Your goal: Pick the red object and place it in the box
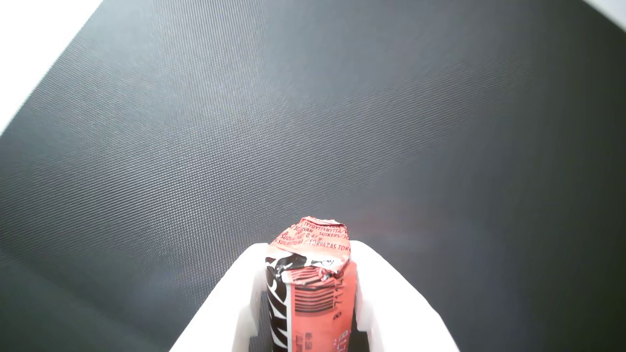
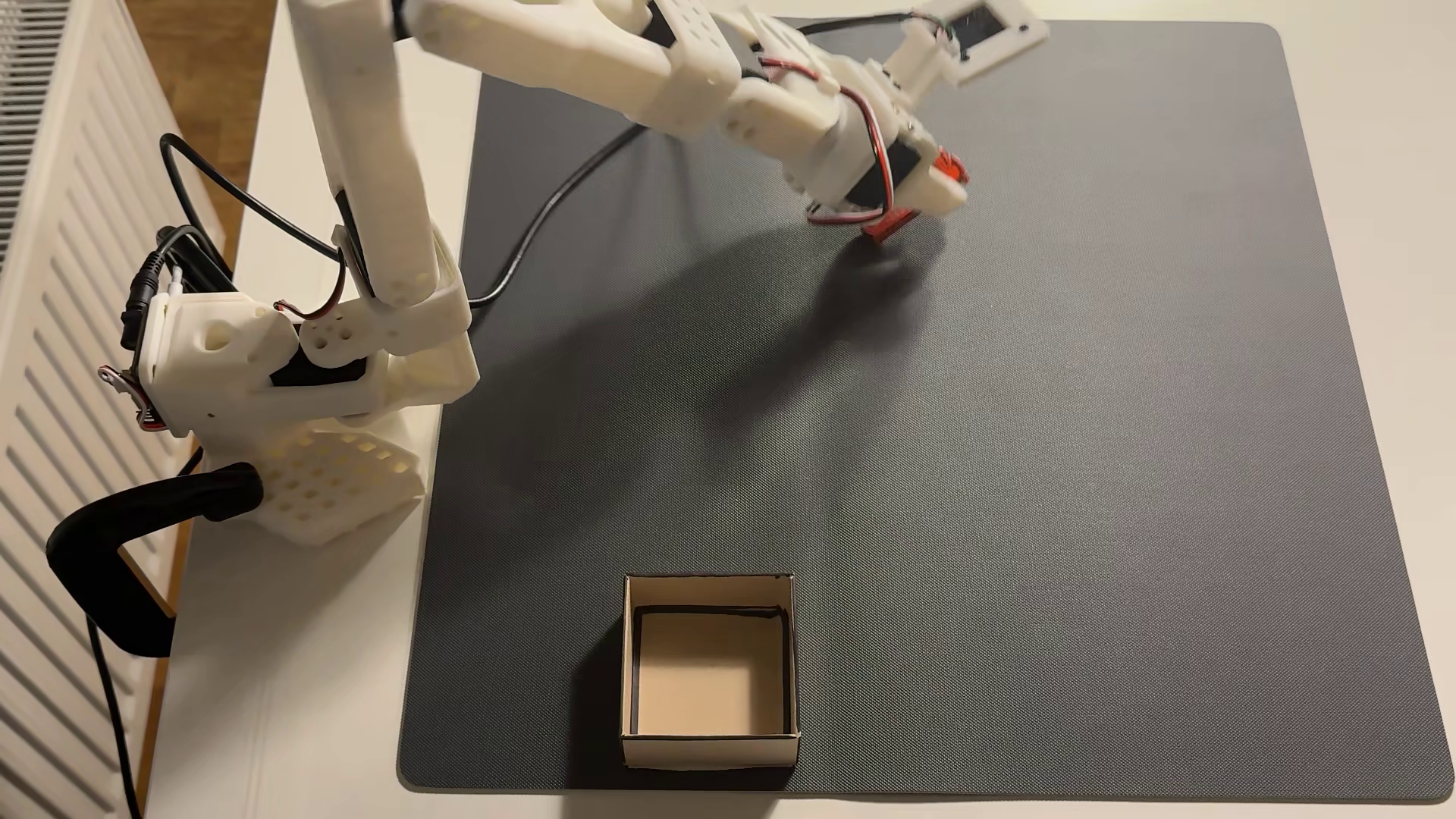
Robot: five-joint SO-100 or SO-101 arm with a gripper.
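Note:
My white gripper point(image 1: 308, 254) is shut on the red object point(image 1: 313, 283), a red-orange packet with printed text and a barcode, standing between the two white fingers point(image 1: 386, 303) at the bottom of the wrist view. In the fixed view the gripper point(image 2: 922, 201) hangs over the upper part of the dark mat, and bits of the red object point(image 2: 889, 223) show below and beside the white finger. The box point(image 2: 709, 756), an open beige cardboard square with black-lined inner edges, sits empty at the mat's near edge, far from the gripper.
The dark grey mat point(image 2: 1024, 472) covers most of the white table. The arm's base point(image 2: 260, 370) stands at the left with black cables and a clamp point(image 2: 118, 551). A white radiator point(image 2: 47, 315) runs along the left edge.

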